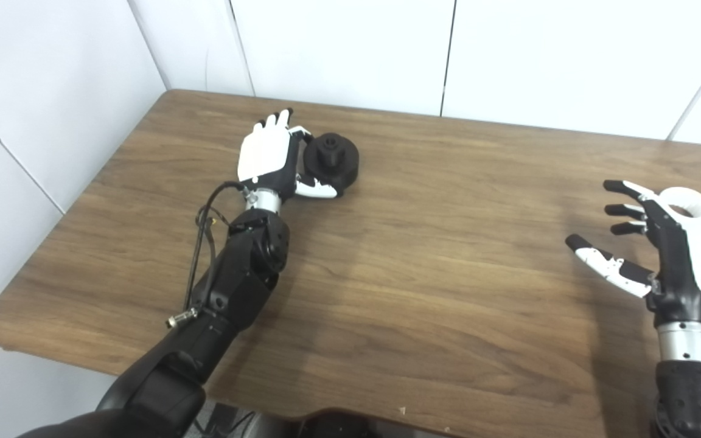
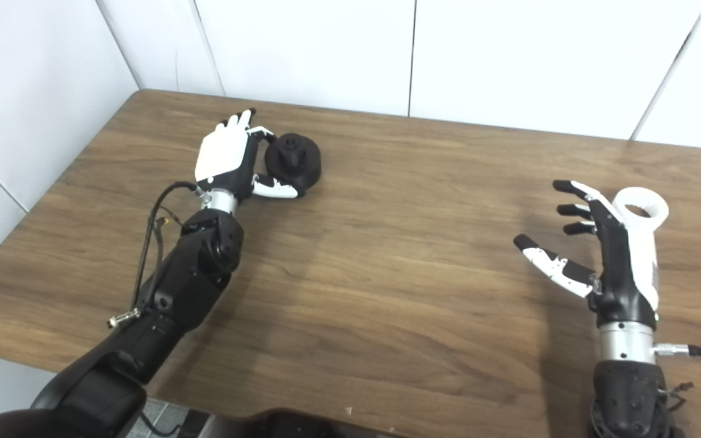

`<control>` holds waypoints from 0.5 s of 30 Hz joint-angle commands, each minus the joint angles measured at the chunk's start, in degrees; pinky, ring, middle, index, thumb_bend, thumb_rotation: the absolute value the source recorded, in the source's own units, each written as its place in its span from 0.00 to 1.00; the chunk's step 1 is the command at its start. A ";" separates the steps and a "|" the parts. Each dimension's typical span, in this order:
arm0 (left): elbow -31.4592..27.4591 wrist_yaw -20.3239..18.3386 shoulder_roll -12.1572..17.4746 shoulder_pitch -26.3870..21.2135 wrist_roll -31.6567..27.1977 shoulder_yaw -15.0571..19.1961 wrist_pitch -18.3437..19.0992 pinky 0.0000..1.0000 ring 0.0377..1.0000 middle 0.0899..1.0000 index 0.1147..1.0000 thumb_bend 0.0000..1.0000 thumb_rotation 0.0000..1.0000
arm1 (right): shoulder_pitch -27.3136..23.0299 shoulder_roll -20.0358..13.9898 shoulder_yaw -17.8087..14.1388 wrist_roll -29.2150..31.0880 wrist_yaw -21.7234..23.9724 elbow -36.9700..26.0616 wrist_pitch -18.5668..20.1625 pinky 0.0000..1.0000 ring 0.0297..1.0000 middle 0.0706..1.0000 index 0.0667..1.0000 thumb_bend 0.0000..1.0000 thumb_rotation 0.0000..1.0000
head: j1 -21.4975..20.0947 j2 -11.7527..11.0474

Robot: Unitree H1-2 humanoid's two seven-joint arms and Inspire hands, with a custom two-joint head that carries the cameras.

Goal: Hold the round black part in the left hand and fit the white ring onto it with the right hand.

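— Nearest us, what do you make of the right hand [image 2: 615, 255]?

— It hangs above the near right part of the table [image 1: 423, 292], fingers spread, thumb out to the side, holding nothing. The white ring [image 2: 642, 210] lies flat on the wood just beyond it, on the far side of the back of the hand, with its hole facing up. I cannot tell whether they touch.

— And the left hand [image 1: 268, 158]?

— Far across, near the back left of the table. It is cupped around the round black part [image 1: 332, 161], thumb under the near edge and fingers at the far side. The part appears to rest on the table, its central boss pointing up. Whether the grip is firm I cannot tell.

— So which way does the ring lie for the grasp?

— Behind the palm, not in front of it. I judge the right hand must turn or reach past the ring before closing. The two parts are well apart, and each has its own hand much the nearer.
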 commanded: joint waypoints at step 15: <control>-14.46 -11.69 -2.65 5.27 -8.01 -4.47 -5.93 1.00 1.00 1.00 0.56 0.91 0.34 | -2.03 0.31 -0.36 -0.40 -0.65 -2.48 -1.21 0.58 0.70 0.82 0.75 0.63 0.27 | -4.60 1.16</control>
